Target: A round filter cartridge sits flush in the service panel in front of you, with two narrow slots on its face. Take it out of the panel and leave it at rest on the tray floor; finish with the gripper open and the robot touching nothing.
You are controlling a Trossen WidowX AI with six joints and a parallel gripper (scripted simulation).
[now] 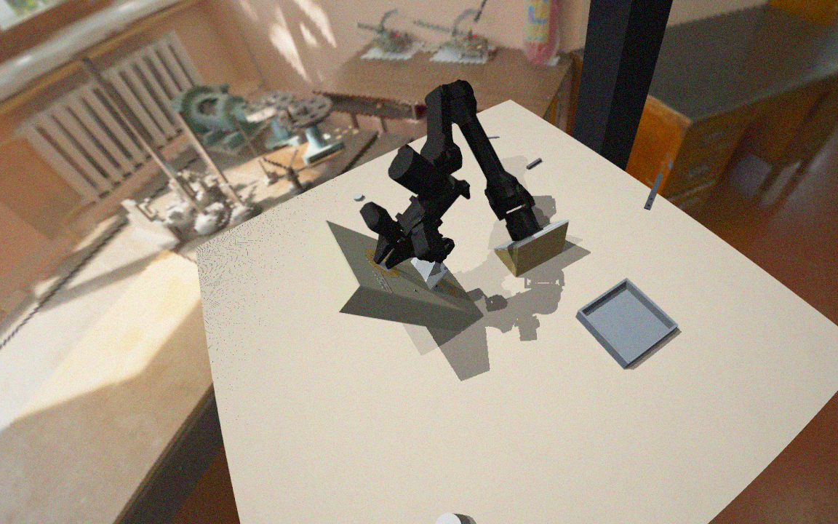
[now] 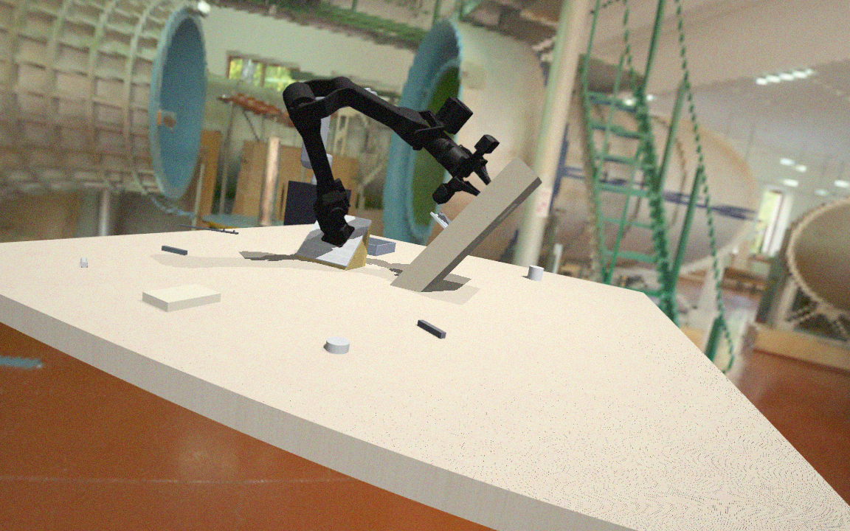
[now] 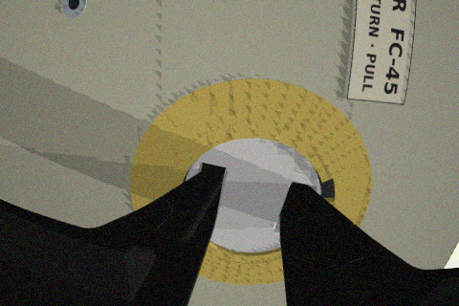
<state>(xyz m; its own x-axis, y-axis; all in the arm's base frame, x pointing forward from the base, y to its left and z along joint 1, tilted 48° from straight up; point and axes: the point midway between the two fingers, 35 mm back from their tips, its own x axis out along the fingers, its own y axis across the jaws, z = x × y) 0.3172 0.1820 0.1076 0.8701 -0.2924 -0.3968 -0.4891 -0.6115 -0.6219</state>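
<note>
The round silver filter cartridge (image 3: 249, 234) sits in the tilted grey service panel (image 1: 409, 314) (image 2: 462, 231) (image 3: 239, 24), inside a yellow ring (image 3: 335, 120). My gripper (image 1: 386, 262) (image 2: 482, 188) (image 3: 253, 183) is shut on the cartridge, with its two fingertips at the face on opposite sides. The fingertips hide the slots, and I cannot tell whether the face stands out from the panel. A dark notch (image 3: 328, 188) shows at the ring's inner edge, beside the right finger. The blue-grey tray (image 1: 627, 322) (image 2: 381, 246) is empty and stands apart from the panel.
A pale grey part (image 1: 430, 274) (image 2: 440, 219) sticks out from the panel below the gripper. The arm's wedge base (image 1: 539, 252) stands between panel and tray. A cream block (image 2: 180, 298), a dark bar (image 2: 431, 328) and two grey cylinders (image 2: 336, 345) (image 2: 534, 272) lie on the table.
</note>
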